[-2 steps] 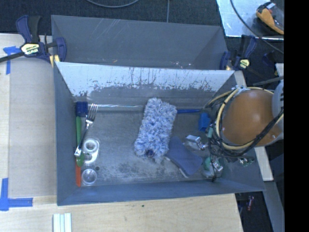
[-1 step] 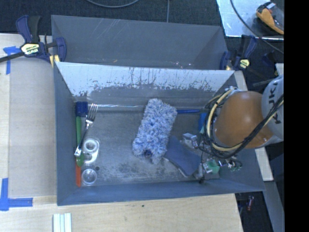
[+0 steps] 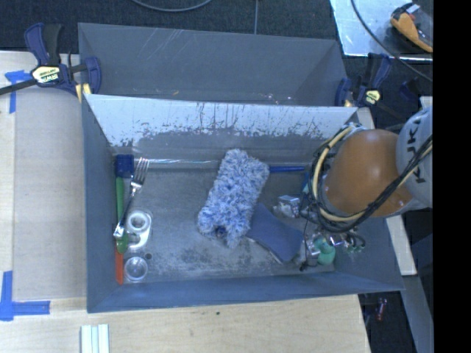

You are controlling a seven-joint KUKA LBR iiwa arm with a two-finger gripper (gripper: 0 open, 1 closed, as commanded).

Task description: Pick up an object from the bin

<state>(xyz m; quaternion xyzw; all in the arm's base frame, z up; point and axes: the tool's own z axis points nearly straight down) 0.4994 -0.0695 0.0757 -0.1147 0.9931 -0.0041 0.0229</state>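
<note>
The claw [image 3: 318, 254] sits at the bin's [image 3: 221, 291] right end, beside a dark blue cloth [image 3: 268, 235]. Whether it is spread or pressed together, I cannot tell.

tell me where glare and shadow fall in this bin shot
In the camera view, the bin's back wall carries a pale bright band; the fork and clear cups at the left glint; the orange cover shows a soft highlight; it looks darker under the end effector.
</note>
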